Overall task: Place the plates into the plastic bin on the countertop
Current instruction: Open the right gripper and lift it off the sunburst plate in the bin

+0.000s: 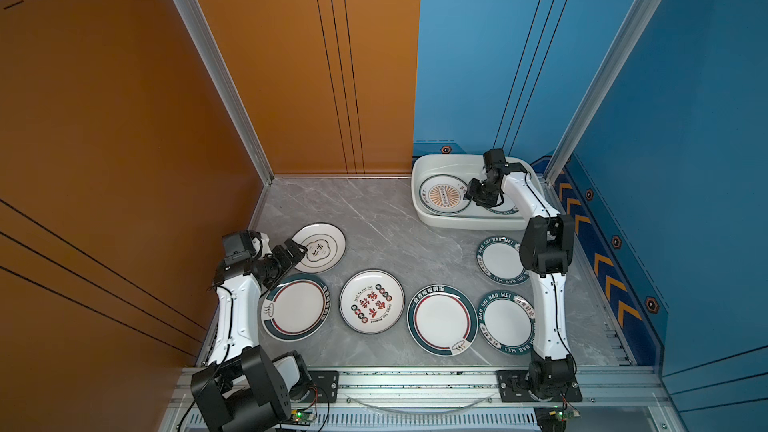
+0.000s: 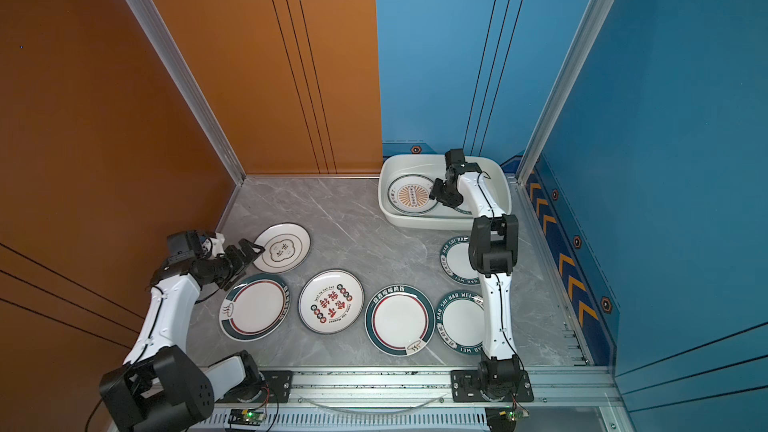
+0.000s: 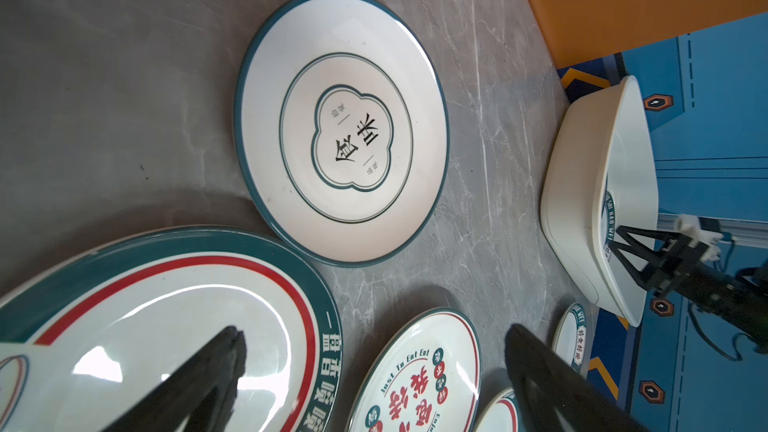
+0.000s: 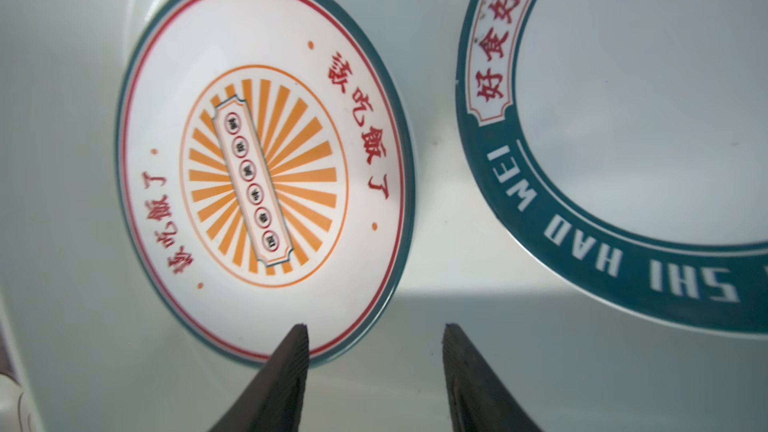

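Crowding R fingers [image 4: 291, 367]: sunburst plate [image 4: 266, 172], bin [image 4: 62, 118]

L arm [image 1: 237, 305] is sitting bent at the elbow, wrist pointing fwd-right, angled down; L gripper [image 3: 374, 332] is gaping fully, nothing btwn the jaws. R arm [image 1: 548, 313] is reaching far fwd, wrist angling down-left; R gripper [image 4: 376, 326] is hanging partly open, empty.
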### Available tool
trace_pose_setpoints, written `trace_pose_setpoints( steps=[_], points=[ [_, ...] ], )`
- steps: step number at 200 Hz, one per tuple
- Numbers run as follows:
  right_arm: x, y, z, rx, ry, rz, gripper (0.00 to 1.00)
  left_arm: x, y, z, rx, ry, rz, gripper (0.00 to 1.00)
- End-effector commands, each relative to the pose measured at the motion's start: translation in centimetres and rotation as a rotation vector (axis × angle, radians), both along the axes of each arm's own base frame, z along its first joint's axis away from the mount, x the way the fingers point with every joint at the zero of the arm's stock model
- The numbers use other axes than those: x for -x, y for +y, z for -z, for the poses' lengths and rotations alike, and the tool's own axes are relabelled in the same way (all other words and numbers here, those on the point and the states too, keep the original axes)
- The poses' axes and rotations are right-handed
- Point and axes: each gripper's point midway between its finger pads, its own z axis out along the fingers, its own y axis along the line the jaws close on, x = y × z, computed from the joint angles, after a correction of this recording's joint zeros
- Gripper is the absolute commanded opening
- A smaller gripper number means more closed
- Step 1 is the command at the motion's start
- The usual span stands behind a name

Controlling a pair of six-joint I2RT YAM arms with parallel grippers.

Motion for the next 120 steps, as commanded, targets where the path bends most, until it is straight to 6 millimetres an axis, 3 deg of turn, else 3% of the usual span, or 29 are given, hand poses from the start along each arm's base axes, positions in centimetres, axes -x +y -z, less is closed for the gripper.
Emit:
trace_pose_setpoints(
  steps=[1,53,73,76,100,103,120],
  points=[
    [0.6,0.4,-5.8,-0.034,-0.110,-0.032,0.55,0.7,0.9,1.9,0.009,0.083,-0.052,0.99],
    [2.8,0.9,-6.9,-0.087,-0.135,-0.040,0.55,0.0,2.3,3.8,0.001,0.117,-0.125,0.98],
    [3.7,1.0,-5.4,-0.093,-0.109,-0.042,0.55,-0.5,2.9,4.0,-0.005,0.109,-0.147,0.97],
    [4.0,1.0,-6.5,-0.097,-0.133,-0.043,0.55,-0.5,3.0,4.0,-0.005,0.107,-0.152,0.97],
    [4.9,1.0,-6.1,-0.104,-0.132,-0.048,0.55,-1.3,3.6,4.3,-0.010,0.094,-0.173,0.95],
    [5.4,1.0,-5.2,-0.104,-0.111,-0.047,0.55,-1.4,3.6,4.3,-0.011,0.094,-0.177,0.95],
    [6.1,1.0,-4.5,-0.106,-0.100,-0.050,0.55,-1.9,4.0,4.8,-0.011,0.094,-0.190,0.94]
  ],
)
